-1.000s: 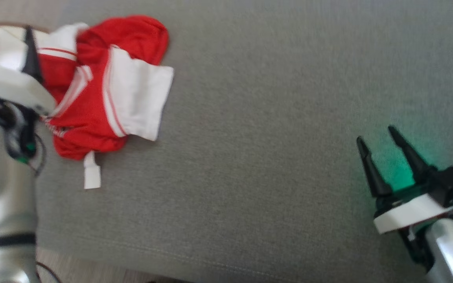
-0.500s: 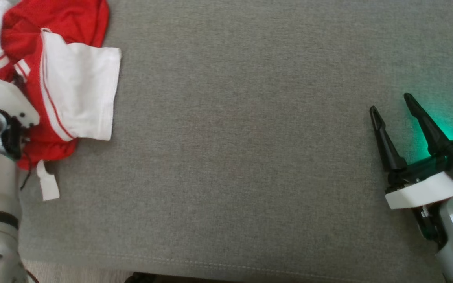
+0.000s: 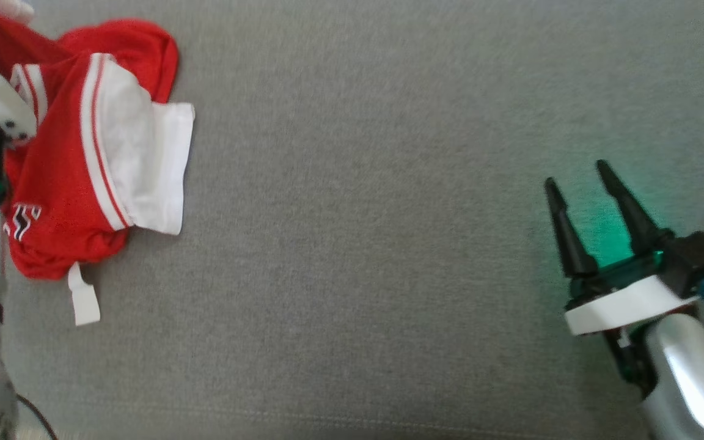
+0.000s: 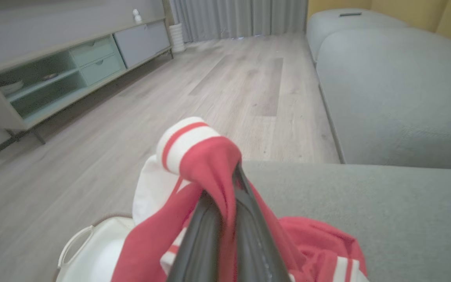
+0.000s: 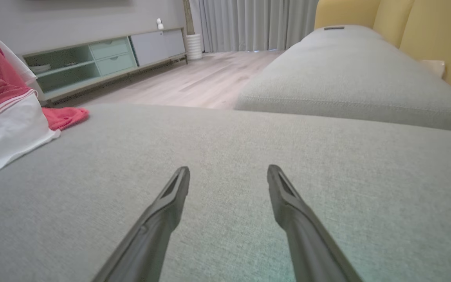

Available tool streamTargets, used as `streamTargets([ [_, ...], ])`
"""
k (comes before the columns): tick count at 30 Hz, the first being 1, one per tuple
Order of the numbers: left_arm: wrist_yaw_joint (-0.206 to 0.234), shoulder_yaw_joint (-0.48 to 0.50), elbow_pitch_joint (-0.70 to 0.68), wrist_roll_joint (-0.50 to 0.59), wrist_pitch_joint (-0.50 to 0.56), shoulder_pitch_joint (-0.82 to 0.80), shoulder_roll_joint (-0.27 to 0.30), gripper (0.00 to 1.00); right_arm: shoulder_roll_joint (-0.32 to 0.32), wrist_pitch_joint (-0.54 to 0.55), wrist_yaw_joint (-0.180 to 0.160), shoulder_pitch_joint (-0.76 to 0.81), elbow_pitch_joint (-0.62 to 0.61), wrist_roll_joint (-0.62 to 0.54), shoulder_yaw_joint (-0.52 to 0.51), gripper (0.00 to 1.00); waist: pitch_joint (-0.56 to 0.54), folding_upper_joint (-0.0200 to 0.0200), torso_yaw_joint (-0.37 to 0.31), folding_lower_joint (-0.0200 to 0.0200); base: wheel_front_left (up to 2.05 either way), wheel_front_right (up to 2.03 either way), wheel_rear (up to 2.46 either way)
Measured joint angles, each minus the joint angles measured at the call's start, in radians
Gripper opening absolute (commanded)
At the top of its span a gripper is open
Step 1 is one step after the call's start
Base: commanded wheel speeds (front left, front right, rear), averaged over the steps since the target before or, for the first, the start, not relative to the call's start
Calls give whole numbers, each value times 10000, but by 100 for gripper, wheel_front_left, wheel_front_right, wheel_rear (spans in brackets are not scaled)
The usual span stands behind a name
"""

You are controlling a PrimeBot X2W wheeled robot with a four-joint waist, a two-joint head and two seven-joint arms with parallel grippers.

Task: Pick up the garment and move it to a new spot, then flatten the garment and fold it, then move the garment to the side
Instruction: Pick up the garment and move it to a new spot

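Left gripper [image 4: 236,172] clenched on garment [image 3: 65,183], pinching red fold beside striped cuff [image 4: 184,137]. High pinch, likely so cloth hangs free for carry to new spot. Garment bunched at left edge of grey cushion [image 3: 358,244], part raised, rest crumpled on seat. Fabric: thin red knit, white panels, red stripes, soft, floppy; small white tab [image 3: 85,302] pokes out below. Right gripper [image 3: 577,175] released, jaws wide, hovering over bare woven cushion well apart, probably waiting for flattening.
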Motion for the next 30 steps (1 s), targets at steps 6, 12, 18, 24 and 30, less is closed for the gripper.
streamTargets([
  [6, -326, -612, -1089, 148, -79, -179, 303, 0, 715, 0, 0, 283, 253, 90, 128, 100, -1143, 0, -479, 0, 0, 0, 0],
  [12, -345, -1521, -2491, -439, 414, -410, 339, 0, 1220, 0, 0, 785, 508, 104, 205, 100, -2166, 0, -1500, 0, 0, 0, 0],
  [18, -418, -2525, -3917, -1384, 1149, -448, 353, 0, 1505, 0, 0, 1005, 556, 102, 447, 100, -2922, 0, -2838, -1, 0, 0, 0],
  [24, -420, -2938, -4564, -1783, 1430, -458, 343, 0, 1561, 0, 0, 1018, 539, 268, 589, 100, -3452, 1, -4202, 0, 0, 0, 0],
  [30, -420, -3310, -4746, -2130, 1494, -454, -119, 0, 1544, 0, 0, 1025, 529, 268, 571, 100, -3810, 0, -5314, 0, 0, 0, 0],
])
